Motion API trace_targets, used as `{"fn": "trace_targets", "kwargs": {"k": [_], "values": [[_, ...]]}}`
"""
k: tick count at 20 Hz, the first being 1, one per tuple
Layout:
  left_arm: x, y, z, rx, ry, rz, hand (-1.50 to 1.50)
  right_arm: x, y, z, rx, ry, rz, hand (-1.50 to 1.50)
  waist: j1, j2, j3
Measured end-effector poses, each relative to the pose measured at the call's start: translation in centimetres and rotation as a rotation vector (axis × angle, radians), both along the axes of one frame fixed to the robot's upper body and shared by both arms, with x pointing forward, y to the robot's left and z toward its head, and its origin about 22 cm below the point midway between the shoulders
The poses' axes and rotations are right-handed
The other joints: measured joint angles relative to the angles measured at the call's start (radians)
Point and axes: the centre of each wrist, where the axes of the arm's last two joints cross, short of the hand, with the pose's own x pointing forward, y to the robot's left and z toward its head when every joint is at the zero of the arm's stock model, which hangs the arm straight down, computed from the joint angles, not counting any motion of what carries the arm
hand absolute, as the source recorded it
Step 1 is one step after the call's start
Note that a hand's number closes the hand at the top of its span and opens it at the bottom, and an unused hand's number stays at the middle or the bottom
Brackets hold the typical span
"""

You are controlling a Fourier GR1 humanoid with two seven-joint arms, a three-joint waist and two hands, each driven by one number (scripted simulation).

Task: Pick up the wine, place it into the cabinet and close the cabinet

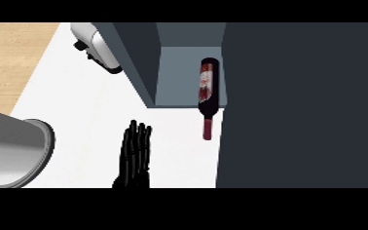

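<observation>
A: Where's the wine (206, 95)?

B: Lying on its side, base inside the cabinet (188, 78), neck sticking out over the white bench (101, 112).

A: And the hands?

B: One hand (135, 156) shows low on the bench, fingers straight, holding nothing. The right one isn't visible.

A: Risk?

B: I'd judge the dark door (287, 107) could catch that protruding neck when swung shut, or nudge the bottle into rolling.

A: Any label text?

B: A red-and-white label, but nothing legible.

The wine bottle (206, 88) is showing a pale label, but no lettering is reading legibly.
</observation>
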Motion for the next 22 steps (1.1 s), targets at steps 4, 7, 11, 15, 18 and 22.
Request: {"fn": "trace_targets", "kwargs": {"k": [4, 7, 11, 15, 18, 22], "values": [[-0.9, 1.6, 0.8, 0.009, -0.007, -0.035, -1.5, -0.1, 0.7, -0.4, -0.021, 0.03, 0.062, 1.5, -0.001, 0.001, 0.0], [-2.0, 3.0, 1.0, 0.019, -0.009, -0.065, -1.5, -0.1, 0.7, -0.5, -0.046, 0.028, 0.086, 1.5, -0.001, 0.001, 0.0], [-3.0, 4.8, 1.2, 0.025, -0.01, -0.078, -1.5, -0.6, 1.0, -1.4, -0.047, 0.055, 0.139, 1.5, -0.002, 0.0, 0.0], [-3.5, 6.9, 2.0, 0.031, -0.016, -0.063, -1.5, -1.0, 2.0, -2.3, -0.017, 0.132, 0.187, 1.5, 0.0, 0.0, -0.001], [-3.5, 8.6, 2.4, 0.032, -0.026, -0.047, -1.5, -1.3, 2.7, -2.7, -0.008, 0.187, 0.222, 1.5, 0.0, 0.0, -0.001], [-3.6, 10.8, 3.3, 0.027, -0.045, -0.016, -1.5, -1.9, 3.9, -3.1, -0.011, 0.234, 0.309, 1.5, 0.004, -0.002, -0.001]]}}
